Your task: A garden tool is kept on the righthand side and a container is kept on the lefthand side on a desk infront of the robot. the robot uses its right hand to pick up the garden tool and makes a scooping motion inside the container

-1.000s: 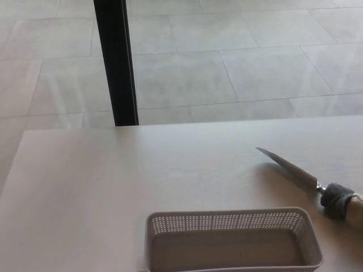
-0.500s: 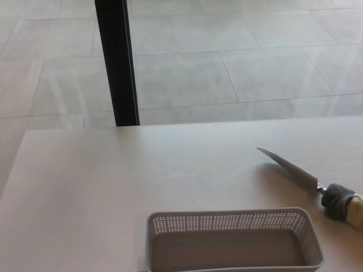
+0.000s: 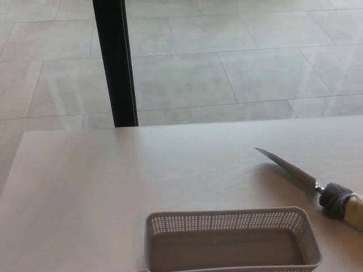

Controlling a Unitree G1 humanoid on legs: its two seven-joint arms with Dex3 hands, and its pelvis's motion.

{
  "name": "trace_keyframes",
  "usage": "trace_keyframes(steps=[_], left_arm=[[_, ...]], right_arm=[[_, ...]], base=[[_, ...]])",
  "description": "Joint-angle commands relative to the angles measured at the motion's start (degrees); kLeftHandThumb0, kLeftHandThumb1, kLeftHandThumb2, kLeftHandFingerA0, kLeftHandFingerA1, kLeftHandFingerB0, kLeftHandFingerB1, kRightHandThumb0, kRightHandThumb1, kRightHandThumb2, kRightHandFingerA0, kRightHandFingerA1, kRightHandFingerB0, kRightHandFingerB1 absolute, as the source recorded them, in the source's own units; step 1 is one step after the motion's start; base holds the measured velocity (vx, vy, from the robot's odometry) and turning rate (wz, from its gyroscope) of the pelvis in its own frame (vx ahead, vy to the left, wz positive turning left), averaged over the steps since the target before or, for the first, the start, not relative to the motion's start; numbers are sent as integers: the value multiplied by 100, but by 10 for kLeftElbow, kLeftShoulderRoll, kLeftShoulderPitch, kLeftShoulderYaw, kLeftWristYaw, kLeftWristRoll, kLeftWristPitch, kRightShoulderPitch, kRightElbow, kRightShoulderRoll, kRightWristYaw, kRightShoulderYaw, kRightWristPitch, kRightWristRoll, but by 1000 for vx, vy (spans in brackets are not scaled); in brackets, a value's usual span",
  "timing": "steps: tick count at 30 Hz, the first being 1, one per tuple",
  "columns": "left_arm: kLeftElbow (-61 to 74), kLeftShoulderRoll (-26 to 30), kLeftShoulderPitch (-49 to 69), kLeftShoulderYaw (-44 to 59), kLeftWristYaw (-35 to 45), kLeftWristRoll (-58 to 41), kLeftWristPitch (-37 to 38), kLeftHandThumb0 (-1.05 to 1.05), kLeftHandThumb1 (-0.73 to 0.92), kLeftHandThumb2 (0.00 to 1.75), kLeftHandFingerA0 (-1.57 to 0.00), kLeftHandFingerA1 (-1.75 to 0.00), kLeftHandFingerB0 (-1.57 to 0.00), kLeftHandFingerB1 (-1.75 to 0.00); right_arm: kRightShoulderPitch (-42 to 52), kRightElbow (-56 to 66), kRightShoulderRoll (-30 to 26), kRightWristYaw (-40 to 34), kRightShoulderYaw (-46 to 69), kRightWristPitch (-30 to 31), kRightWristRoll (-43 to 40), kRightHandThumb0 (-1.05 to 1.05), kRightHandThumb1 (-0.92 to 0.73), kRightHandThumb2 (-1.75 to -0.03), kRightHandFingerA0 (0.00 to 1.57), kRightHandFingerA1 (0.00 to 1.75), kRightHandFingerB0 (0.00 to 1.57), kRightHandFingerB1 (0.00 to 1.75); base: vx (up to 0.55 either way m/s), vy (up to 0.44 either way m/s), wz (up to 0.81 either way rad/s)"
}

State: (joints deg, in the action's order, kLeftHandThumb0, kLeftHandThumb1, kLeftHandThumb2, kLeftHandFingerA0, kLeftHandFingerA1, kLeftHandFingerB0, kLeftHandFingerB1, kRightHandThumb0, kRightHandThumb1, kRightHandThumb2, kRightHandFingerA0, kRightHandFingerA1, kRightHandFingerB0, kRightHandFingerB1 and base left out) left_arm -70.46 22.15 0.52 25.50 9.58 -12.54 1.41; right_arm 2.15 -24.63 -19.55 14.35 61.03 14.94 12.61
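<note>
I see the tool (image 3: 309, 182) flat on the desk (image 3: 113, 187), right of the empty container (image 3: 232, 241). Neither hand shows; their state I cannot tell. Stage: undetermined.

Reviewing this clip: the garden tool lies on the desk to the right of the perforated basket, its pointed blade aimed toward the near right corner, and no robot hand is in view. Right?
Not quite. In the head view the garden tool does lie on the desk right of the perforated basket, but its blade points toward the far left, away from the robot; the handle is at the near right. No robot hand shows.
</note>
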Motion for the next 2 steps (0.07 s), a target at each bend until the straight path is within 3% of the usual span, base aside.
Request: trace_keyframes(steps=[1, 2], left_arm=[[13, 8, 22, 17, 11, -23, -16, -45, 71, 61, -52, -64, -30, -48], [13, 8, 22, 17, 11, -23, -16, -45, 71, 61, -52, -64, -30, -48]], right_arm=[[-1, -245, 91, -114, 172, -71, -243, -80, -74, -64, 24, 105, 0, 18], [-1, -245, 91, -114, 172, -71, -243, -80, -74, -64, 24, 105, 0, 18]], base=[[0, 0, 0], [0, 0, 0]])
